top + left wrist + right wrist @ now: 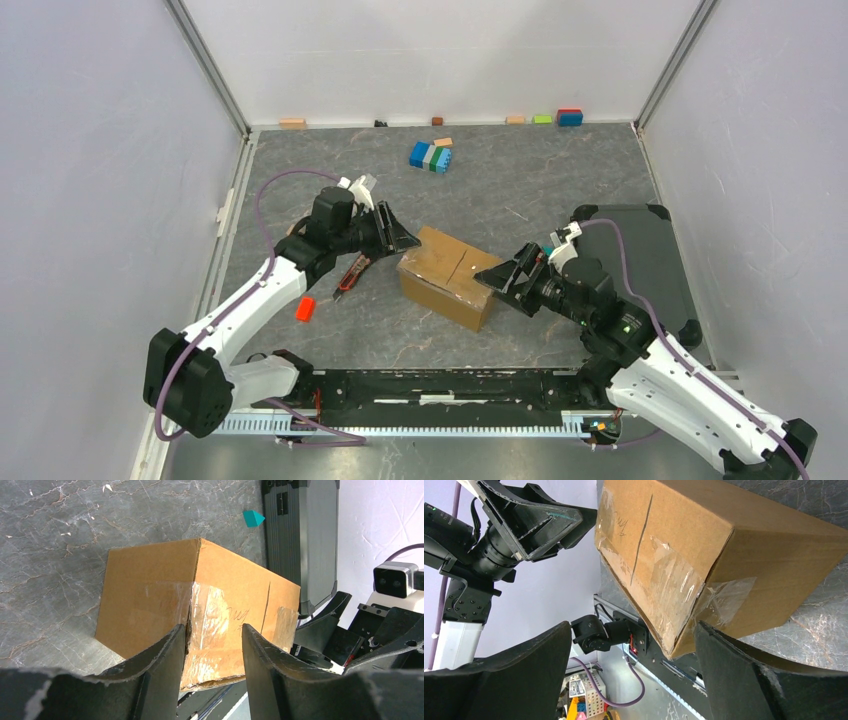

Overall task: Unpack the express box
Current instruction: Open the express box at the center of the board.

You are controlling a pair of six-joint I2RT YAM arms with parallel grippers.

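Brown cardboard, flaps taped down: the express box, flat on the grey desk near its middle in the top view. Lay with its long axis slanting from far-left to near-right, one short end just beside the left gripper, the other just beside the right gripper; about equally near to each, contact not possible to tell. Kept well apart from the black tray on the right. From the left wrist, met the express box straight ahead and slightly tilted, its taped end seam lined up between the dark fingers; left gripper spread, pinching nothing. Carried clear tape over a pen scrawl too loose to read; no printed label or brand found. From the right wrist, faced the opposite end of the express box, its near lower corner reaching in between the fingers; right gripper spread wide, holding nothing. Judged likely to turn on that end-to-end alignment for steadying or slitting the seam.
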